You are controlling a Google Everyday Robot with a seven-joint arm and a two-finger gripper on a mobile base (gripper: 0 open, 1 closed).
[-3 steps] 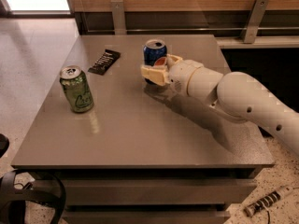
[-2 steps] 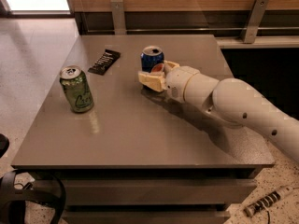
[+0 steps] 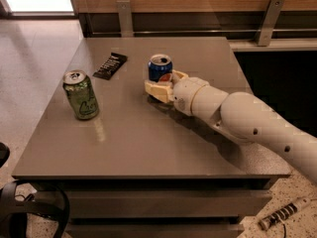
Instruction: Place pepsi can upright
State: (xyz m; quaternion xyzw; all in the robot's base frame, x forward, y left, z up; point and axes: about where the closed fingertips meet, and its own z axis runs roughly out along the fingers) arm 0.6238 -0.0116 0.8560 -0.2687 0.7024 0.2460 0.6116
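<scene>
The pepsi can [image 3: 160, 66] is dark blue with a silver top. It stands upright near the middle of the grey table [image 3: 148, 143], a little toward the back. My gripper [image 3: 162, 81] reaches in from the right on a white arm [image 3: 237, 115]. Its cream fingers [image 3: 156, 89] sit on either side of the can's lower half and are shut on it. The can's base is hidden behind the near finger, so I cannot tell whether it touches the table.
A green can [image 3: 80, 95] stands upright at the table's left. A flat black packet [image 3: 110, 66] lies at the back left. A wooden wall with metal brackets [image 3: 270, 21] runs behind the table. A cable [image 3: 282, 214] lies on the floor at the lower right.
The gripper and the pepsi can have moved together a little to the left and toward the table's front. The green can and the packet have not moved.
</scene>
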